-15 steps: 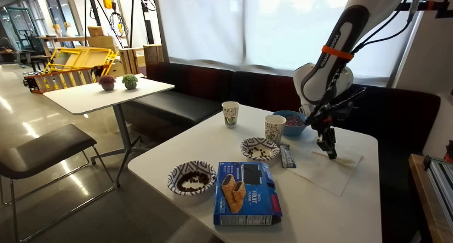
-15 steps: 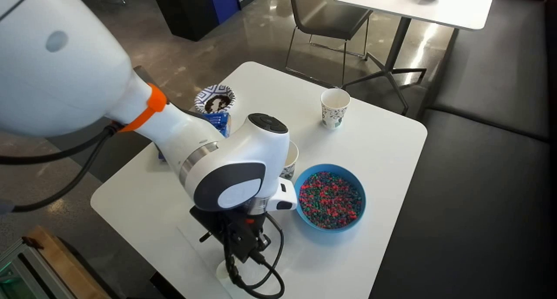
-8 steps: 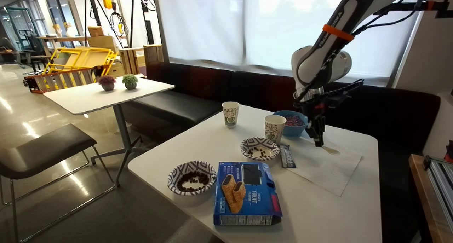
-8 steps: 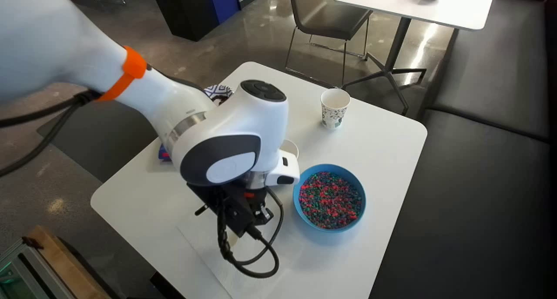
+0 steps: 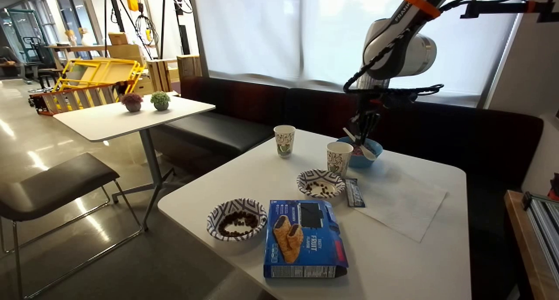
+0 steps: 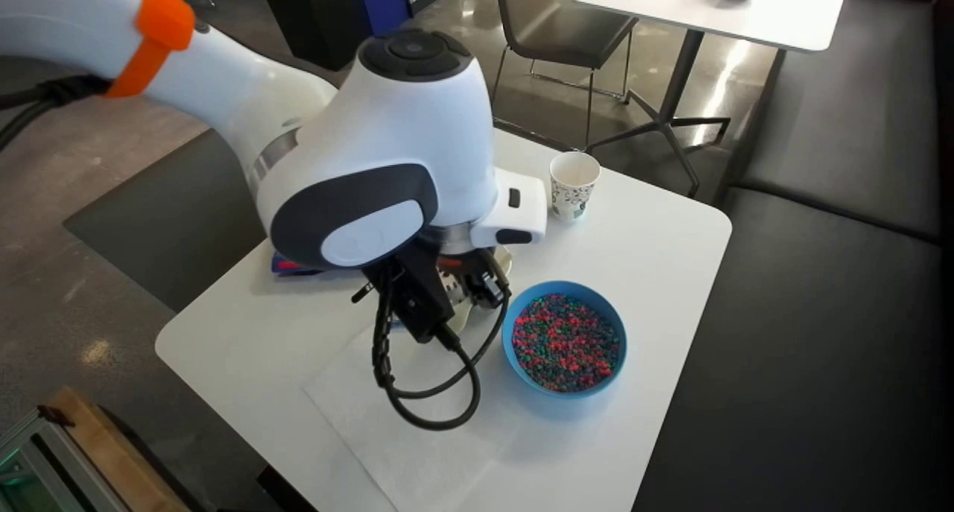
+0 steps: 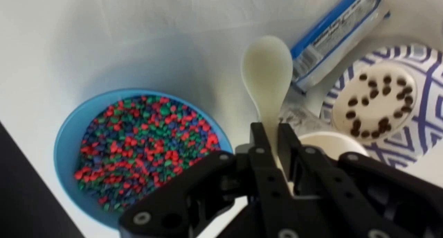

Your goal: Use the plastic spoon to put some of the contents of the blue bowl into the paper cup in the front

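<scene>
Spoon [image 7: 267, 92] has been raised within the last second from low over the paper sheet [image 5: 404, 209] near the blue bowl [image 7: 65, 158], and its head is now held in the air just outside that bowl's rim, not over the coloured pieces [image 7: 148, 148] inside. The handle is pinched in the narrowed pincer [image 7: 271, 131], and nothing is seen lying on the head. By this shift, the fetching of the tool can be judged finished and the scooping due: the head would have to be brought over the blue bowl and dipped. Just beside the blue bowl the nearer paper cup [image 5: 338, 162] is placed, so a knock against it may be risked; well apart from the blue bowl the farther paper cup [image 5: 284, 139] is found. Which of the two is meant by "the front" cannot be told.
</scene>
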You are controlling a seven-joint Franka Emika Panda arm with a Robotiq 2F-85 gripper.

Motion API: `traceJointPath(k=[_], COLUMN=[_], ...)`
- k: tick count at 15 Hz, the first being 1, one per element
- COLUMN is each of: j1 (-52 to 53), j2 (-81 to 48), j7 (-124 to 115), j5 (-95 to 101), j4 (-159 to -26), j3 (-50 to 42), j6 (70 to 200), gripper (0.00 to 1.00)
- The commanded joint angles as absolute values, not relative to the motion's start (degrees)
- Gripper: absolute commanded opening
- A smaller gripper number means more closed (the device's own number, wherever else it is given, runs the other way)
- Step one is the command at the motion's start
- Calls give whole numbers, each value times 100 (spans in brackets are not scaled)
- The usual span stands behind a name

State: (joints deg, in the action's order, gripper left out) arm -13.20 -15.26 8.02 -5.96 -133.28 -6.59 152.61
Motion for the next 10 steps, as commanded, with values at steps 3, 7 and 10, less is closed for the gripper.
traceJointPath(k=[3,7,10], j1=[-1138,-1036,-1009], j2=[-1742,-2054,-2340], j7=[98,-258,-332], j5=[-345,-317,-422], j4=[-13391,-13351,-13371], j3=[-1010,-1356,-1511], j6=[16972,17992,18506], gripper=[3,3,3])
